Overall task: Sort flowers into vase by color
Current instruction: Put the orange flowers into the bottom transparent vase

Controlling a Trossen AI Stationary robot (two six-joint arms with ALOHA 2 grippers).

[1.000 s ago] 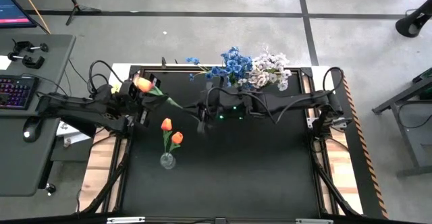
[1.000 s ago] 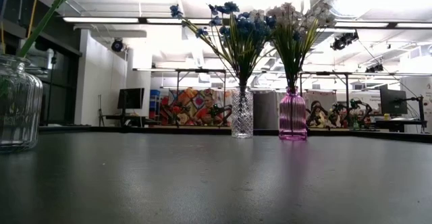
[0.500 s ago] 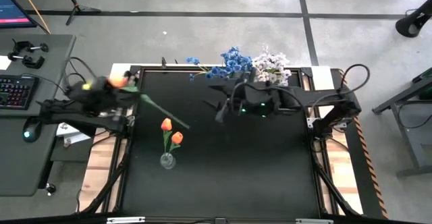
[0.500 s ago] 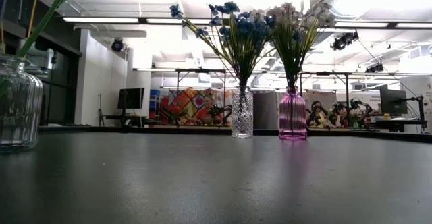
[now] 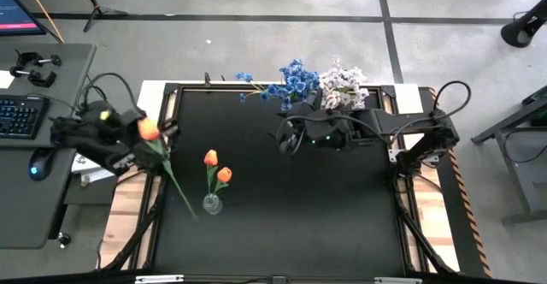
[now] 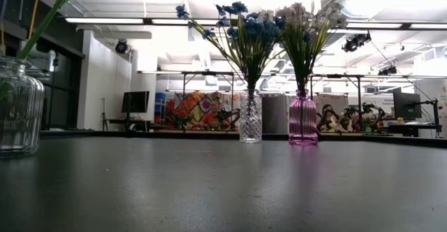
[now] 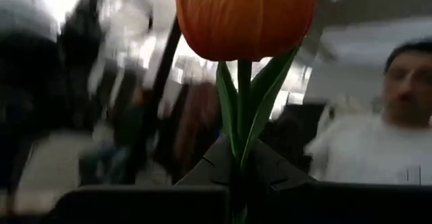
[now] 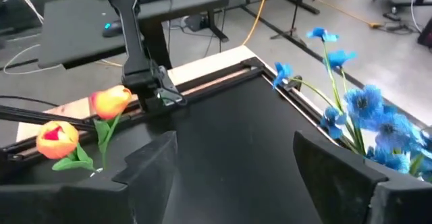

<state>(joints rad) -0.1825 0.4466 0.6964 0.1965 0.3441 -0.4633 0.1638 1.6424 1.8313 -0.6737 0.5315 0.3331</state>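
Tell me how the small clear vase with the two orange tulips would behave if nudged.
The small clear vase looks narrow-based, with two orange tulips standing tall above it, so it probably tips easily. It appears to be glass, so likely fragile and apt to slide on the smooth dark table. The stems lean, so weight may sit off-centre.

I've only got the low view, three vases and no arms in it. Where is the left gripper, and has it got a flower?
Observer: The left gripper is beyond the black tabletop's left edge, shut on an orange tulip.
Operator: And the right one?
Observer: The right gripper hangs over the table near the blue flowers, open and empty.
Operator: What's in the vase at my far left?
Observer: The far-left vase holds two orange tulips.
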